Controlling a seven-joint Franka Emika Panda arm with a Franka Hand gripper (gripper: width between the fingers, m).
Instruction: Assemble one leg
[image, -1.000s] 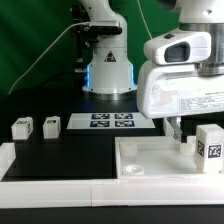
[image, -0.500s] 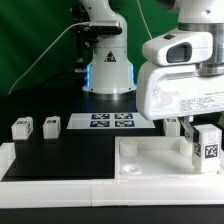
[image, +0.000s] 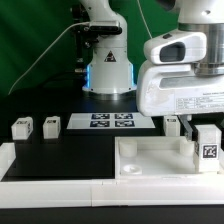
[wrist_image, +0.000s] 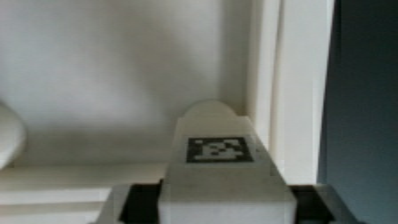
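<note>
While its fingers press in from either side, the pincer (image: 201, 143) pinches the leg (image: 208, 150), a small white block whose black-and-white tag faces the exterior camera. The leg stands upright at the exterior view's right, over the near right corner of the large flat white square part (image: 150, 157); whether it touches that part cannot be told. In the wrist view the leg (wrist_image: 221, 160) sits between the two dark fingers (wrist_image: 121, 207), tag up, with the white part (wrist_image: 107, 70) behind it. Far to the exterior view's left, two more small white blocks (image: 21, 128) (image: 51, 124) stand on the black surface (image: 60, 155), well apart from the held one. The marker board (image: 110, 122) lies beyond, near the arm's base (image: 108, 70).
</note>
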